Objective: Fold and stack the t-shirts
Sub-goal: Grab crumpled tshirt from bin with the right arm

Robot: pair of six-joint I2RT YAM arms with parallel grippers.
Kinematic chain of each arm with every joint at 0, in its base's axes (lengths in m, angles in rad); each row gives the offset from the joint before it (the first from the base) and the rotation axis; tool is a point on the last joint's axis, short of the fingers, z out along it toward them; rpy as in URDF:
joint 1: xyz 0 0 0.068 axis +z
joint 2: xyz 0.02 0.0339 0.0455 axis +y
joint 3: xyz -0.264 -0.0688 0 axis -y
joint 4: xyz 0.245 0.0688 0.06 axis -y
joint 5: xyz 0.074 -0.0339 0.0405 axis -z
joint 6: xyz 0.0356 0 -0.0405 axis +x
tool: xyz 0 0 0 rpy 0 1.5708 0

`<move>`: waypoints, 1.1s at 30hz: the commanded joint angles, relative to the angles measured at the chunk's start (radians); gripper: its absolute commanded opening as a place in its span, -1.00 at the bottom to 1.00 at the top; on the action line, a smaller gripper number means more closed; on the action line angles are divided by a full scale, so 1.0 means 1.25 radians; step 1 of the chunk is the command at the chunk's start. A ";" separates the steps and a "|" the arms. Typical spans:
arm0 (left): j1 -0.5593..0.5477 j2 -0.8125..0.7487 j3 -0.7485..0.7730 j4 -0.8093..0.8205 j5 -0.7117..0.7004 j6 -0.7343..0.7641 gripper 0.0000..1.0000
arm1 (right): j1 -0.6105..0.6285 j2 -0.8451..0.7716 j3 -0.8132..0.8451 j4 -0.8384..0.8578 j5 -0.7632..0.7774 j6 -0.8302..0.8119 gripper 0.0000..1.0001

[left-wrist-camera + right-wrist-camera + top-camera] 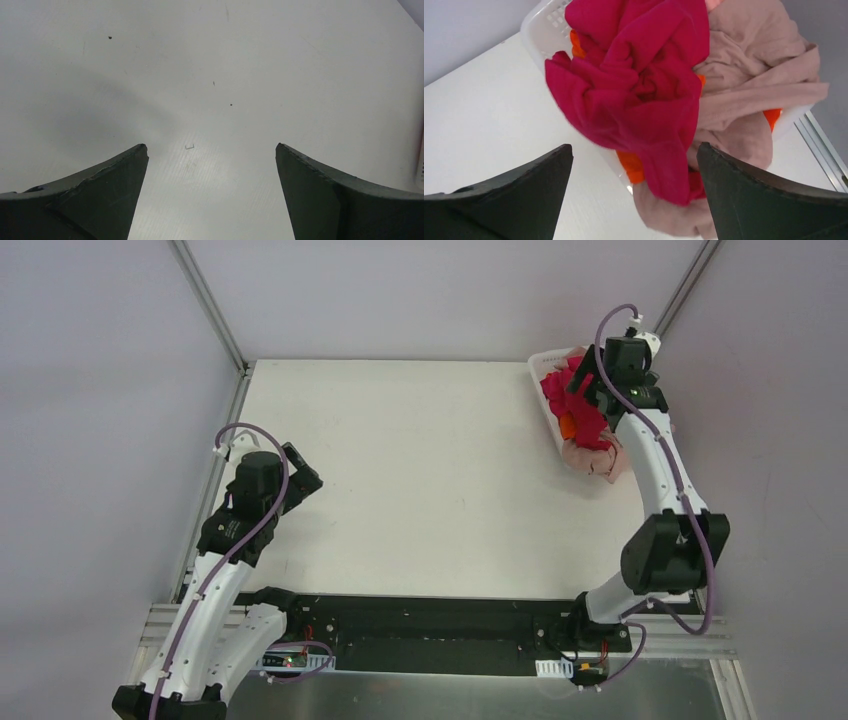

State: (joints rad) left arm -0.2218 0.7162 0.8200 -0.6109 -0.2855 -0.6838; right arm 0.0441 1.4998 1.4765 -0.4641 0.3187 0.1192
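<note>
t-shirts (639,100) heaped lengthwise along basket (544,25), spilling over its rim

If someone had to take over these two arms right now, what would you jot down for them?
Left pincer: open, empty, over bare table on the left.
Right pincer: open, empty, hovering above the heap of shirts.
Shirts: red t-shirt, orange t-shirt and pink-beige t-shirts lie crumpled together in the white basket at the far right corner, spilling over its rim.
Done: nothing folded or stacked.
Left: take out each shirt, fold it, stack them.
</note>
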 commanded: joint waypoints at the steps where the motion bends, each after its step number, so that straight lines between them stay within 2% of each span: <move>1: -0.002 0.009 -0.009 0.005 -0.032 0.017 0.99 | -0.022 0.114 0.087 0.049 0.026 -0.066 0.98; 5: -0.002 0.031 -0.008 0.005 -0.035 0.015 0.99 | -0.032 0.215 0.133 0.086 -0.001 -0.058 0.93; 6: -0.001 0.035 -0.006 0.005 -0.033 0.016 0.99 | -0.032 0.232 0.144 0.093 -0.004 -0.056 0.73; 8: -0.002 0.042 -0.004 0.005 -0.032 0.017 0.99 | -0.032 0.250 0.169 0.107 -0.018 -0.067 0.01; 12: -0.002 0.046 0.000 0.005 -0.030 0.014 0.99 | -0.032 0.216 0.210 0.134 -0.031 -0.080 -1.00; 19: -0.002 0.041 0.005 0.005 -0.020 0.005 0.99 | -0.032 0.083 0.221 0.236 0.005 -0.054 -1.00; 23: -0.002 0.028 0.008 0.005 -0.015 0.006 0.99 | -0.032 0.041 0.279 0.264 -0.009 -0.049 -1.00; 28: -0.002 0.016 0.005 0.005 -0.002 0.004 0.99 | -0.032 -0.022 0.338 0.336 -0.181 0.010 -1.00; 33: -0.002 0.002 0.002 0.005 0.008 -0.001 0.99 | -0.018 -0.052 0.425 0.334 -0.319 0.131 -1.00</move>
State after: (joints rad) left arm -0.2218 0.7391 0.8181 -0.6106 -0.2920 -0.6846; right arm 0.0044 1.5051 1.9156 -0.1616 0.1005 0.1516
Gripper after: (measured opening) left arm 0.996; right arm 0.059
